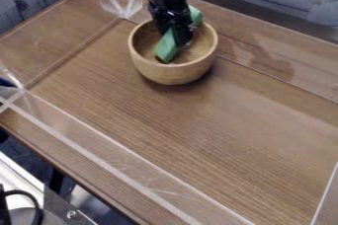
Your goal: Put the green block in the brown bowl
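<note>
Black end effector (169, 24) pointing down into the bowl (172, 55), jaws closed on the block (173, 41), block tilted inside the bowl, bowl near the desk's (199, 130) far edge

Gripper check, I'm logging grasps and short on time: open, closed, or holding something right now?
Gripper: closed on the bright green rectangular block, down inside the round light-brown wooden bowl.

Bright green block (172, 43), light-brown grained bowl (169, 68).
</note>
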Robot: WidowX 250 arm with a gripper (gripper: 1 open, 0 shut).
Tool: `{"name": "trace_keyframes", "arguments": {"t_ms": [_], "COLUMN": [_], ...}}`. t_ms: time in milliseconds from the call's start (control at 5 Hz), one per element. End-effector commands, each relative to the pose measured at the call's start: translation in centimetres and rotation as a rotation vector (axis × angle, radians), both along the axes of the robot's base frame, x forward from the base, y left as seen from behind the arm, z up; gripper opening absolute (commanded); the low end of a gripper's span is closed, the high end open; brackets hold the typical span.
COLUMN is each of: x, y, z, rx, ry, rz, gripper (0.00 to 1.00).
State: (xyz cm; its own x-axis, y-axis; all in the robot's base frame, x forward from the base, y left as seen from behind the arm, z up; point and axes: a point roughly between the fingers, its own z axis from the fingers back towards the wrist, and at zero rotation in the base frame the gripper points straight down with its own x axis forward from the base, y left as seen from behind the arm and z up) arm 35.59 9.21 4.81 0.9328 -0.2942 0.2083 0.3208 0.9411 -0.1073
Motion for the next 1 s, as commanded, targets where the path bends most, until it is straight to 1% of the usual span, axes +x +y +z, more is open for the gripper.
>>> {"name": "trace_keyframes", "arguments": {"t_ms": [0, 200, 400, 800], "x": [0.1, -0.2, -0.5, -0.1], "y": [-0.1, -0.1, -0.2, -1.3], "z": [0.2, 0.2, 0.7, -1.5], "rx": [0.004, -0.002, -0.007, 0.021], "ry": [-0.02, -0.032, -0.048, -0.069], "rz": [0.012, 0.008, 0.004, 0.035], "gripper": [0.0, 0.0, 1.0, 1.0]}}
